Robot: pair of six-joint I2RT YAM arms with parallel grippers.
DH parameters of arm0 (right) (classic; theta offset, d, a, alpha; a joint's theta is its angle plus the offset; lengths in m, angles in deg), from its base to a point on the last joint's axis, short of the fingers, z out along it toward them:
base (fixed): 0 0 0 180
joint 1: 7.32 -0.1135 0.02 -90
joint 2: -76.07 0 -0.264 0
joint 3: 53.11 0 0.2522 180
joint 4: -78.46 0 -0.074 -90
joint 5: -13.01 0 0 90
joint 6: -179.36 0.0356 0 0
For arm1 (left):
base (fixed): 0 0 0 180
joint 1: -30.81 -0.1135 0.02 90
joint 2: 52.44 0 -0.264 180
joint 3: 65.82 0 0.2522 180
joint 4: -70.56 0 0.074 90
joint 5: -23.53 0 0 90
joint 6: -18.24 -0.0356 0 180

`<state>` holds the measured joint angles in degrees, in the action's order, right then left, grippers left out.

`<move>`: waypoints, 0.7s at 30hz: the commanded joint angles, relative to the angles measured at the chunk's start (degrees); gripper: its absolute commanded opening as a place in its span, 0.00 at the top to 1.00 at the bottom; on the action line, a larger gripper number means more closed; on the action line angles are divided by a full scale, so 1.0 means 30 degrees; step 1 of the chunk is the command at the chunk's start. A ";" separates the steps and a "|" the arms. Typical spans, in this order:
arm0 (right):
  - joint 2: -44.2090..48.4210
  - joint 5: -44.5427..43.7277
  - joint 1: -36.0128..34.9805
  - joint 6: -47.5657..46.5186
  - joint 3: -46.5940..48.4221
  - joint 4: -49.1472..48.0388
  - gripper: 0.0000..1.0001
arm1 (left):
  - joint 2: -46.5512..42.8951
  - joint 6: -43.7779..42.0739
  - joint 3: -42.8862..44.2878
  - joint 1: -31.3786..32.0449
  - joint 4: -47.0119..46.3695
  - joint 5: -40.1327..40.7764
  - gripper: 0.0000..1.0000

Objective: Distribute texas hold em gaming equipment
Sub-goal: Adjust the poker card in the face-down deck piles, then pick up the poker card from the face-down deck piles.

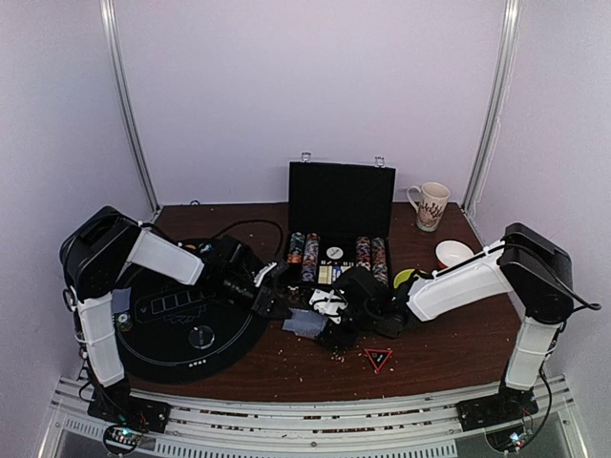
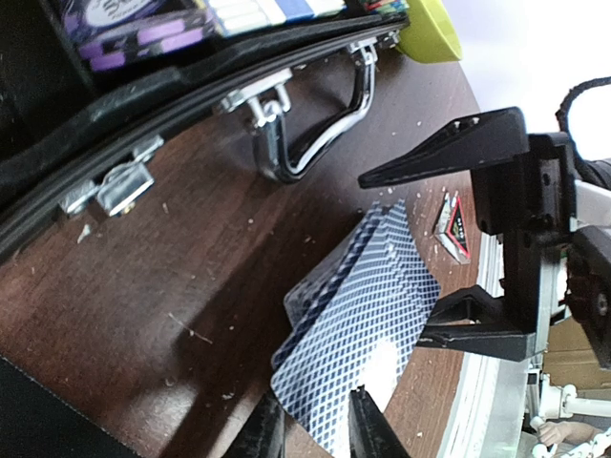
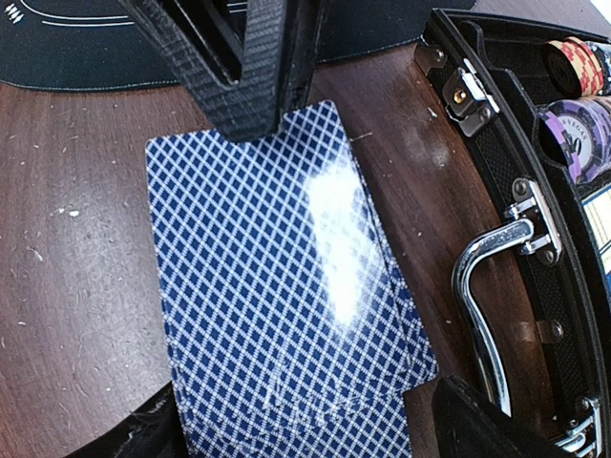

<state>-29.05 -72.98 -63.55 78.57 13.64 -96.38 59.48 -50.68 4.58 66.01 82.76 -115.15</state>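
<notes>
Dark brown table wood, flecked with crumbs, lies beneath a loose fan of blue-lattice-backed cards. They are held tilted off the table at the centre of the overhead view, just in front of the open black case. At the fan's left end the left pincer has its fingers a narrow gap apart over the card edge; whether it pinches them I cannot tell. The right pincer stands wide apart, one finger either side of the fan. Chips stand in rows inside the case, and a round black mat fills the lower left.
</notes>
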 commanded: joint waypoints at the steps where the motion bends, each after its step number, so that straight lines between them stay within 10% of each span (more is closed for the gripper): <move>1: 0.0084 -0.0179 0.0002 -0.0422 -0.0531 0.1743 0.12 | 0.0537 0.0267 -0.0021 -0.0009 -0.0866 -0.0470 0.75; 13: 0.0103 -0.0136 0.0016 -0.0477 -0.0503 0.1871 0.12 | 0.0868 -0.0778 0.0903 0.0070 0.0956 0.0916 0.73; 21: 0.0118 -0.0241 0.0008 -0.0568 -0.0380 0.2032 0.12 | 0.0351 -0.0962 0.0627 0.0067 0.1140 0.0370 0.95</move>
<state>-29.03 -72.98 -63.57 78.55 13.64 -96.25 61.42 -52.28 6.22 66.06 85.91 -113.67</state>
